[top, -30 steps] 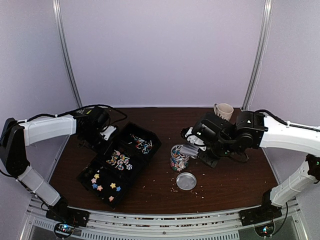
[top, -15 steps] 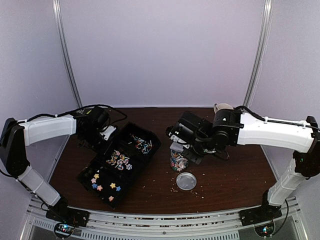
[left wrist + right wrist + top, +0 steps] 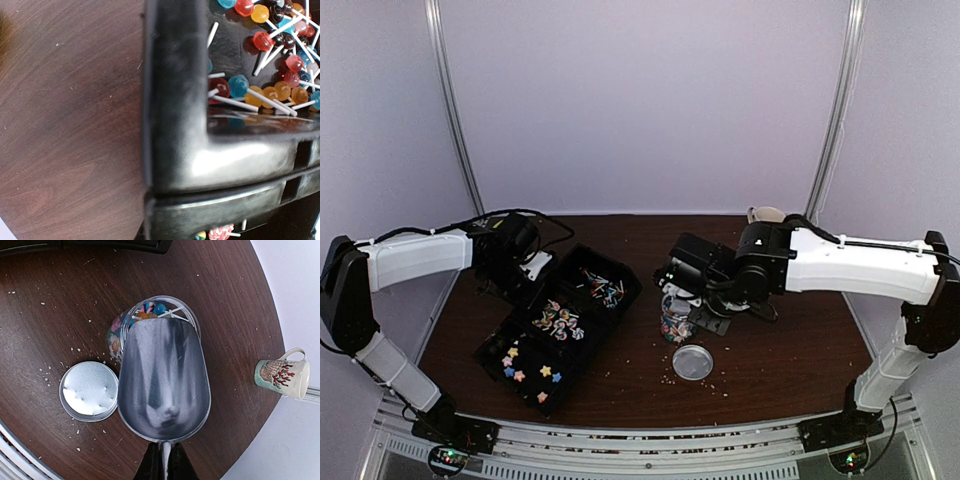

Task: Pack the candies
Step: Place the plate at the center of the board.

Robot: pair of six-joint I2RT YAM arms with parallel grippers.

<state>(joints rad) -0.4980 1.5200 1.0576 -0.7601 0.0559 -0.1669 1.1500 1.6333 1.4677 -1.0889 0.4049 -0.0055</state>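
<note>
Table (image 3: 790, 350): dark wood. Black compartment tray (image 3: 175, 100) sits at 9 o'clock of the jar (image 3: 676, 318) and holds most of the candies (image 3: 239, 85). The left gripper (image 3: 528, 262) hovers at the middle of the tray's left long side. Its fingers are outside its own camera's view, so I cannot tell whether they are apart or together. Risk: a low move there bumps the tray wall and jolts sweets out. The right gripper (image 3: 161, 462) is clamped on the handle of the metal scoop (image 3: 162, 375). The bowl looks empty, with its lip over the jar mouth. Risk: the scoop is close to the jar, so a sideways pull could catch the rim and tip it, spilling what is packed. The lid (image 3: 90, 391) lies flat at 5 o'clock of the jar, just beside it, and a dropped scoop could knock it away. Pale crumbs (image 3: 47, 367) are scattered around it. They are not candies, but they could be scooped up by mistake.
</note>
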